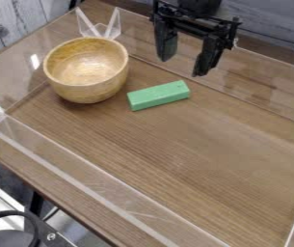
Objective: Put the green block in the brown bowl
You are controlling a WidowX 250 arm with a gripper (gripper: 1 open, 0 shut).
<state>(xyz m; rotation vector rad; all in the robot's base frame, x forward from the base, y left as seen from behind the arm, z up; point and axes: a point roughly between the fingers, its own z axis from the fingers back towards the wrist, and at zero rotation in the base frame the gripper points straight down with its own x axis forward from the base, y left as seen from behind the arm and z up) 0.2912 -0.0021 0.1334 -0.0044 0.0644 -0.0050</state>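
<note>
The green block (pixel 158 95) is a small flat bright green bar lying on the wooden table, just right of the brown bowl (pixel 86 69). That bowl is round, light tan wood with thick walls and nothing inside. My gripper (pixel 188 56) hangs pointing down above and behind the block, slightly to its right, and does not touch it. Its two black fingers (pixel 168 46) stand wide apart with nothing between them.
The wooden table (pixel 200 154) is ringed by low clear plastic walls, one running along the left and front edges (pixel 59 164). A clear folded plastic piece (pixel 100 25) stands behind the bowl. Dark cables lie below the front left corner.
</note>
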